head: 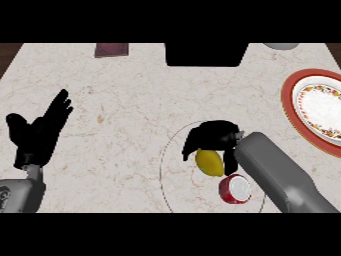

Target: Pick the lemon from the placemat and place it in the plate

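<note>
Down on the round placemat point(179, 187), near its middle: lemon point(210, 163), yellow, long side pointing away, not yet anywhere near the plate point(287, 100). Right hand point(213, 134) draped over the far end of it, fingers curled down the left side and the thumb side tucked in at the right. Wrapped on the fruit by the look of it, though hard to tell whether lifted or sitting on the mat. For the step in hand, guessing the lift: go straight up first, no dragging sideways, since prone to rolling out of a half wrap, judging by the shape. Worth getting the fingers further round the belly before raising, if possible. Mind the little red cup point(234, 189) just beside the lemon on the near-right, right up against the grey forearm point(276, 170); easy to clip with the wrist on a swing to the right. Then up and across to the right toward the plate, off by the right edge of the counter point(129, 100) and partly cut off by the view. Plenty of bare marble between mat and plate, nothing standing in that lane. Aim for the white middle, not the red rim, and stop short of the counter's edge just past it. Black box point(205, 54) at the back edge, well apart from the route. Left hand point(40, 132) over at the left, open, fingers up, resting, no part in this.
</note>
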You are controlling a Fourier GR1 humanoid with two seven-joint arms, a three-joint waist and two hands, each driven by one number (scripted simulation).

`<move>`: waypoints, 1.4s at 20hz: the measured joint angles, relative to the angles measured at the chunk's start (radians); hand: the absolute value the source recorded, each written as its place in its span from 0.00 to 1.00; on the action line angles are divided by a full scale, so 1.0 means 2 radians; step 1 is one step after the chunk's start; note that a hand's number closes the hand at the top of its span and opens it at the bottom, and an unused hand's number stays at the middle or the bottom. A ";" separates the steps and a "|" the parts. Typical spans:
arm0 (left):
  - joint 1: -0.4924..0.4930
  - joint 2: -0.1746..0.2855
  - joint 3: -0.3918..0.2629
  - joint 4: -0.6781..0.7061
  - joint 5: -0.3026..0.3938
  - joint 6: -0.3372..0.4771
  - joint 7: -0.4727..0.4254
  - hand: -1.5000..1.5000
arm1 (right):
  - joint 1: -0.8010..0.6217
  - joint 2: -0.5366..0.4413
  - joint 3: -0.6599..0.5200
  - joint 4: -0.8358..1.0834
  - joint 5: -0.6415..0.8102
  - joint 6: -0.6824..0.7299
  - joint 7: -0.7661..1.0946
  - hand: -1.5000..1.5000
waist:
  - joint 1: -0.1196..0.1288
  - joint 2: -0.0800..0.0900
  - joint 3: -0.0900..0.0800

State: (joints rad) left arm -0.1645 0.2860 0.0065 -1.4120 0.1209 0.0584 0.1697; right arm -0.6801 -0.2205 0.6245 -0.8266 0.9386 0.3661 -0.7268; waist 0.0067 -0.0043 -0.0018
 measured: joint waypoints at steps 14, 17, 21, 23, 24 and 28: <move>-0.007 -0.016 0.010 0.013 -0.020 0.001 -0.006 0.50 | 0.035 0.019 -0.052 -0.034 0.018 -0.030 0.010 1.00 | -0.005 -0.002 -0.002; 0.000 -0.014 0.013 0.009 -0.019 0.003 -0.003 0.50 | 0.048 0.021 -0.116 -0.028 -0.001 -0.057 0.095 1.00 | -0.016 -0.003 0.000; 0.009 -0.011 0.019 0.006 -0.015 0.001 -0.006 0.50 | 0.057 0.016 -0.198 -0.036 -0.017 -0.117 0.217 1.00 | -0.027 -0.005 0.000; 0.012 -0.010 0.021 0.006 -0.014 0.001 -0.004 0.50 | 0.063 0.024 -0.224 -0.063 -0.017 -0.159 0.265 1.00 | -0.030 -0.007 0.000; 0.014 -0.011 0.021 0.005 -0.015 0.002 -0.005 0.50 | 0.062 0.024 -0.237 -0.078 -0.016 -0.182 0.285 1.00 | -0.031 -0.007 0.000; 0.014 -0.010 0.023 0.007 -0.016 0.003 -0.006 0.50 | 0.068 0.023 -0.273 -0.145 0.004 -0.266 0.357 1.00 | -0.031 -0.007 0.000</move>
State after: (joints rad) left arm -0.1366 0.2664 0.0531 -1.3970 0.0897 0.0641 0.1581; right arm -0.5439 -0.1737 0.0782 -1.1156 0.9468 -0.1657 -0.0137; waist -0.0550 -0.0190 -0.0016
